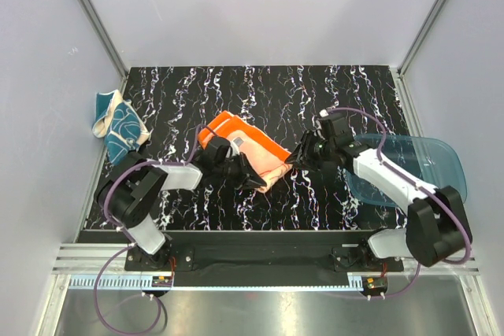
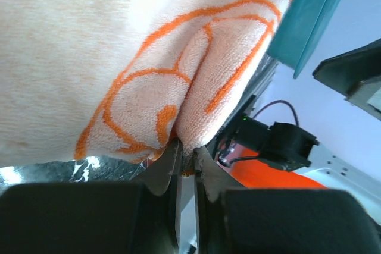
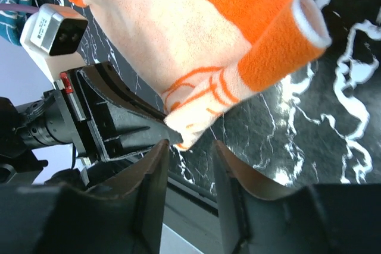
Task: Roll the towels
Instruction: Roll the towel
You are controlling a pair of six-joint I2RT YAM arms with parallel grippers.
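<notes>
The orange towel (image 1: 246, 147) lies folded at the centre of the top view, and my left gripper (image 2: 186, 154) is pinched tight on only a thin lip of its near corner. I judge that lip could slip free, or the fold fall slack, if I pull before the other side is supported. Its long axis runs from upper left to lower right of the top view, pinched corner pointing lower right. My right gripper (image 3: 187, 147) stands part open just beside that corner, holding nothing — the teal towel (image 1: 118, 125) sits well apart at the left.
</notes>
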